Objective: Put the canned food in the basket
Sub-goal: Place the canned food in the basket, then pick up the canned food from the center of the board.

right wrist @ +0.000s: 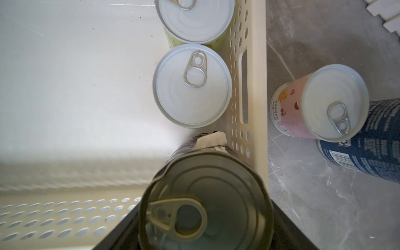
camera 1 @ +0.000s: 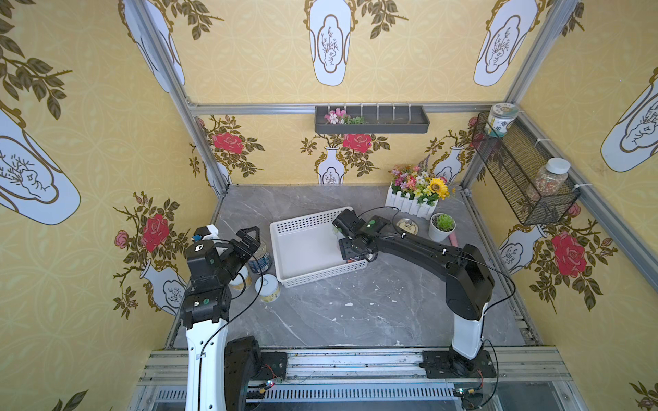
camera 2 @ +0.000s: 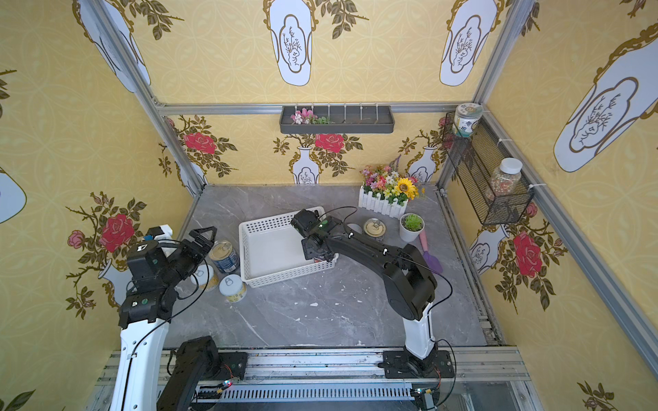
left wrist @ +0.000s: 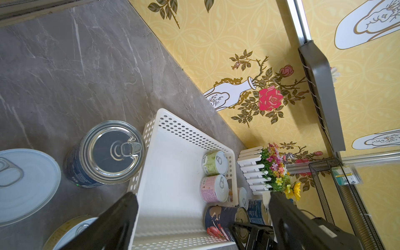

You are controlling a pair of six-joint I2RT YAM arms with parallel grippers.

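The white perforated basket (camera 1: 306, 222) (camera 2: 263, 225) (left wrist: 179, 121) (right wrist: 249, 65) lies mid-table. In its near right corner my right gripper (camera 1: 357, 257) (camera 2: 320, 254) (right wrist: 205, 216) is shut on a dark, gold-lidded can (left wrist: 223, 218) (right wrist: 207, 194). A green can (left wrist: 213, 163) and a pink can (left wrist: 213, 188) (right wrist: 192, 85) stand beside it in the basket. My left gripper (camera 1: 249, 242) (camera 2: 203, 236) (left wrist: 203, 195) hangs open and empty left of the basket, above a dark blue can (camera 1: 261, 257) (left wrist: 104, 153) and two pale yellow cans (camera 2: 232, 288) (camera 2: 204, 277).
Right of the basket stand a pink can (right wrist: 320, 104) and a blue can (right wrist: 374, 147) (camera 2: 374, 229). Behind them is a white flower planter (camera 1: 414, 195), and to their right are a succulent pot (camera 1: 441, 226) and a purple scoop (camera 2: 431, 254). A wire basket (camera 1: 523, 170) with jars hangs on the right wall.
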